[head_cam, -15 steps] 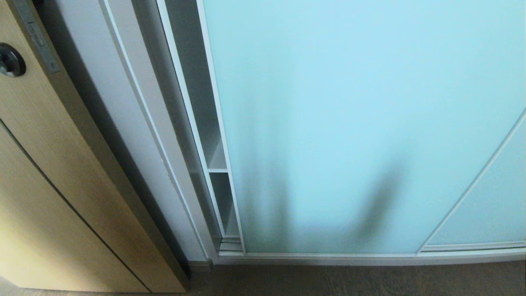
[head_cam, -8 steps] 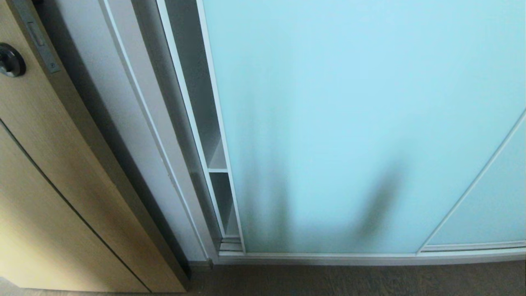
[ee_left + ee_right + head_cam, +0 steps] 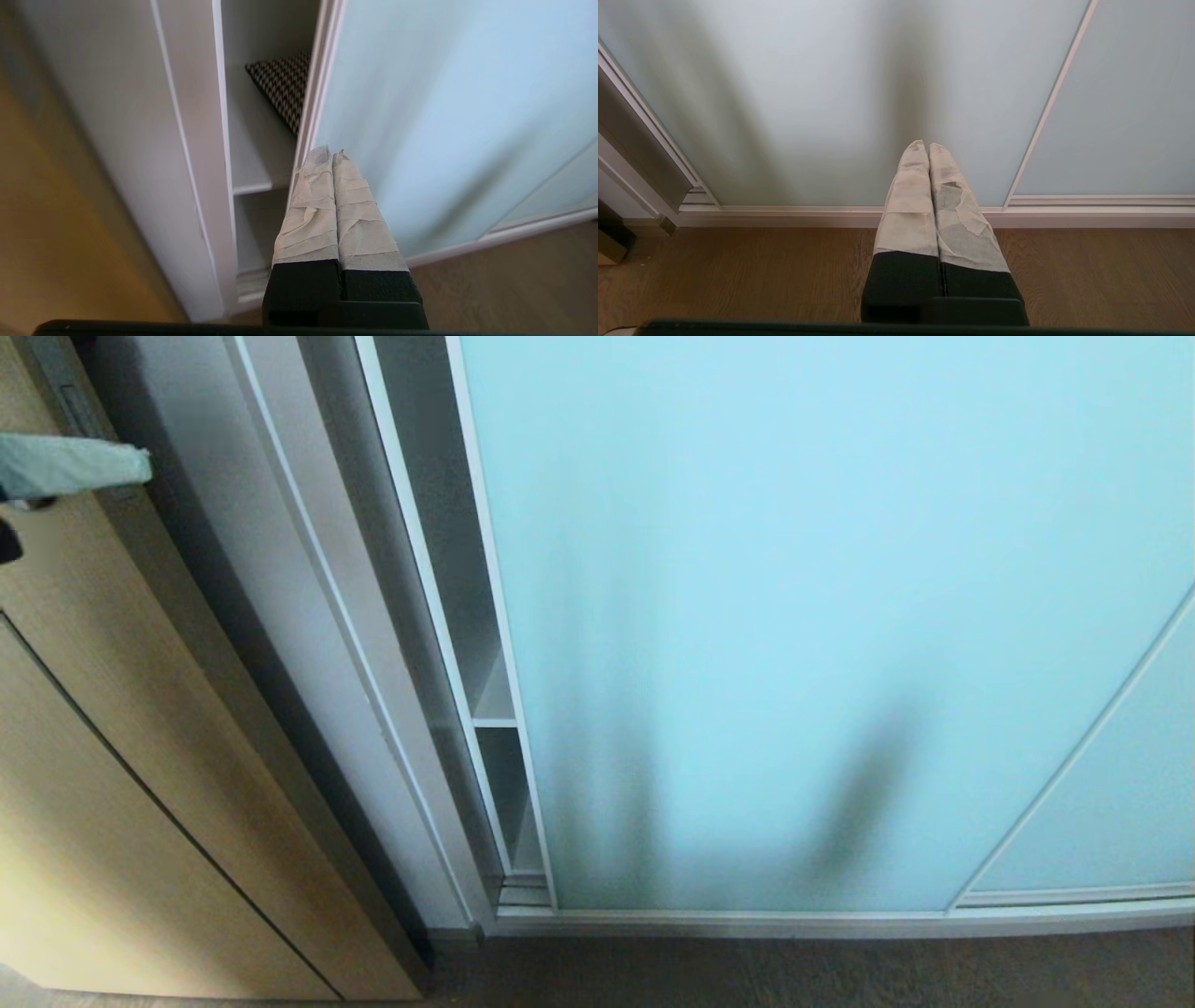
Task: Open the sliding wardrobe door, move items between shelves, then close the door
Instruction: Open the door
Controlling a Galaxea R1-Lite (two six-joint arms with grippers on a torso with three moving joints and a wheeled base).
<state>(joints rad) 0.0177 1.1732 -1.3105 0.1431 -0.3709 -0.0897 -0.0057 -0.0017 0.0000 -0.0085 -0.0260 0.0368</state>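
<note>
Beside the sliding wardrobe door (image 3: 794, 616), left claw (image 3: 331, 151) raised, closed.

We note sliding wardrobe door (image 3: 794, 616): pale aqua frosted glass, slim silver-white frame, two grey shadow streaks low on pane. Shelves (image 3: 495, 719): plain white, greyish in shade. Cushion (image 3: 282, 86), upper centre of left wrist view: black-and-white houndstooth. Tan wood-grain door (image 3: 112, 756), left of head view, thin dark seam line. Floor (image 3: 738, 275): brown wood grain. Left gripper (image 3: 325, 155) and right gripper (image 3: 923, 145): black bodies, fingers wrapped in cream tape; we see tape on right one patchy, grey showing through.
</note>
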